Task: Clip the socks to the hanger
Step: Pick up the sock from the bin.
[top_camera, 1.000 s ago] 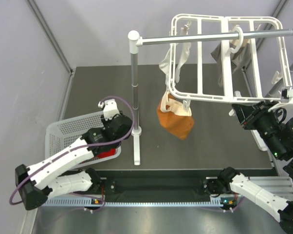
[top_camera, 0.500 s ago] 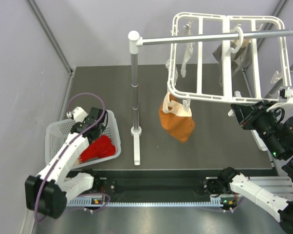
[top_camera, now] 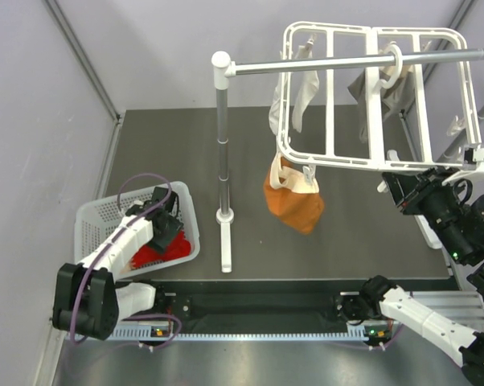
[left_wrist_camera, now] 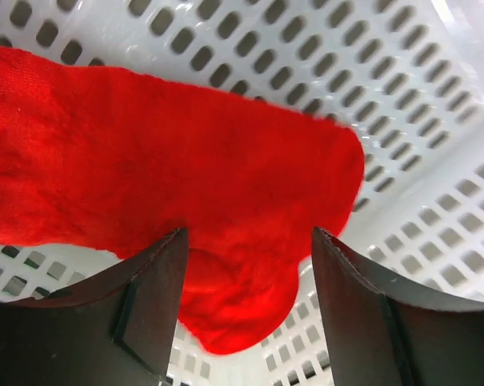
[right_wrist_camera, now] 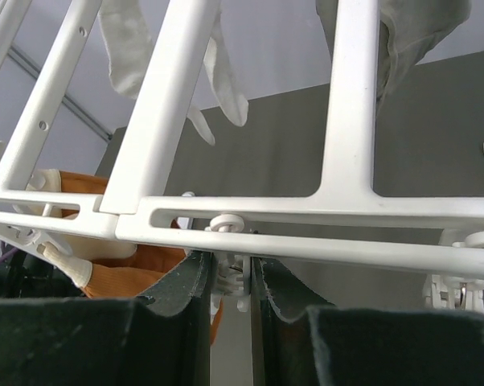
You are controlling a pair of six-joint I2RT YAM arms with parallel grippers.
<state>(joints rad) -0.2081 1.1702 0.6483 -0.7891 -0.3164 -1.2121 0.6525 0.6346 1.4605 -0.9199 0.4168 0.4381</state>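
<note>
Our left pincer (left_wrist_camera: 248,241) hangs spread over the red sock (left_wrist_camera: 162,161), which lies in the basket (left_wrist_camera: 419,88) at the lower left of the top view. If it closes too shallow, we may nip only a loose fold and drop it. Our right pincer (right_wrist_camera: 230,261), pressed onto a clip peg (right_wrist_camera: 234,289) of the hanger (right_wrist_camera: 338,121) at upper right, may slip and let the frame swing.
</note>
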